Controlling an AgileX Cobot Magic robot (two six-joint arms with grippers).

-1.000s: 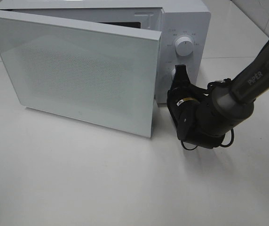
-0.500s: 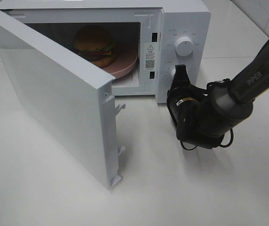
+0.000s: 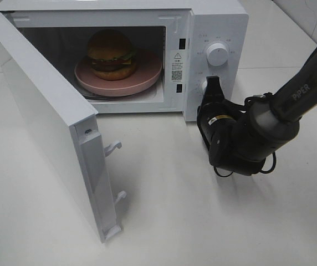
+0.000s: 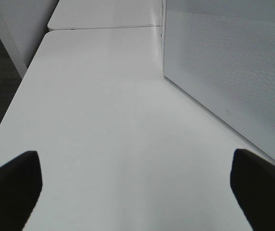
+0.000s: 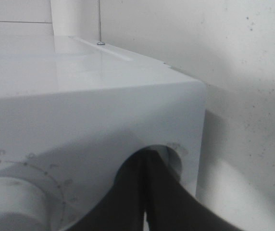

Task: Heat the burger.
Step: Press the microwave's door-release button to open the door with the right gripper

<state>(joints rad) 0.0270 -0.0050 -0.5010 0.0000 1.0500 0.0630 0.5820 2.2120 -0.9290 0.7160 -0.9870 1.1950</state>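
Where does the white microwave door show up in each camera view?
Exterior high: the white microwave door stands open on the left, running from the top-left corner down to the bottom edge.
Left wrist: its perforated face fills the picture's upper right.
Right wrist: not in it.
Shared landmark: the microwave's white control panel, seen in the exterior and right wrist views only.

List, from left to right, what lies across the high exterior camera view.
open microwave door → burger → warning sticker → right gripper → right arm
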